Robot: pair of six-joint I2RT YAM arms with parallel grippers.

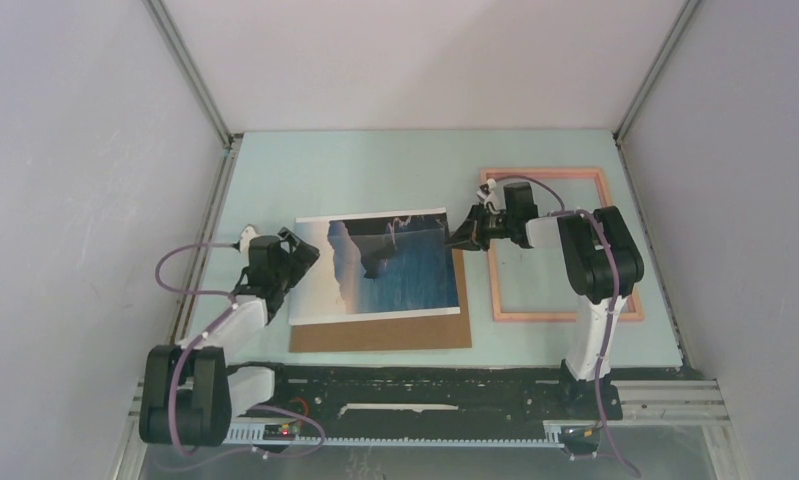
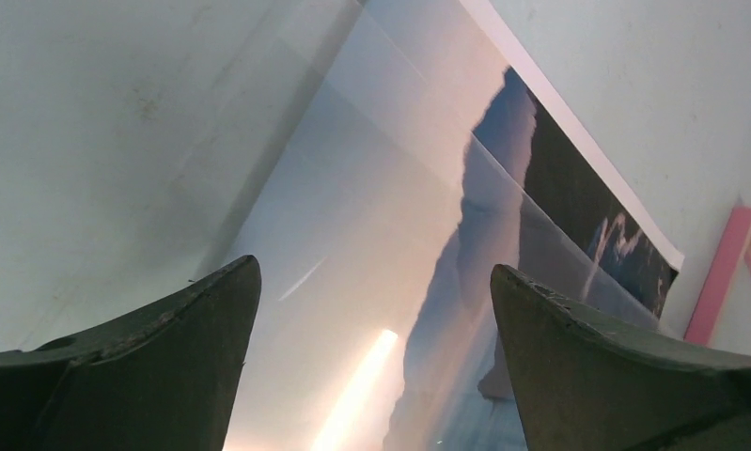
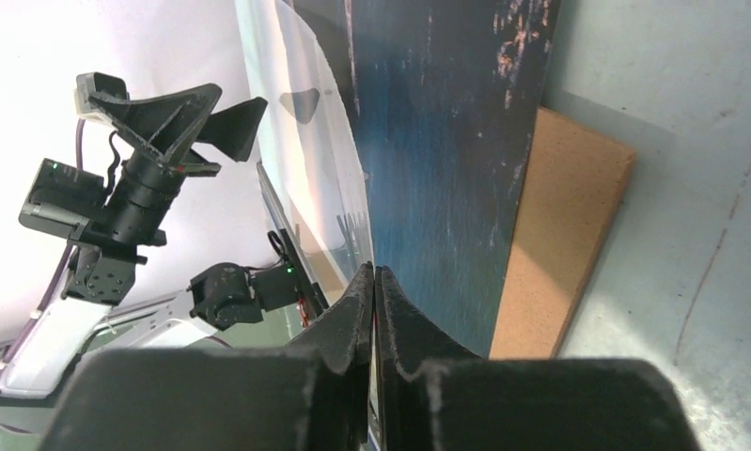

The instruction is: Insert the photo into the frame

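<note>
The photo (image 1: 380, 265) sits at the centre of the picture, print side up, on a pale green worktop (image 1: 375, 170). It covers most of a brown cardboard sheet (image 1: 385, 335), which shows along its lower and right edges. The right gripper (image 1: 455, 235) meets the photo's upper right edge. The left gripper (image 1: 300, 250), jaws spread, is at the photo's left edge. The frame (image 1: 565, 315) lies flat to the right of centre, apart from the photo, with the right arm crossing over it.

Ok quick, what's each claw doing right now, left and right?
Left claw: open, gripping nothing, with the photo just ahead of it.
Right claw: closed, pinching the edge of the clear film over the photo.
</note>
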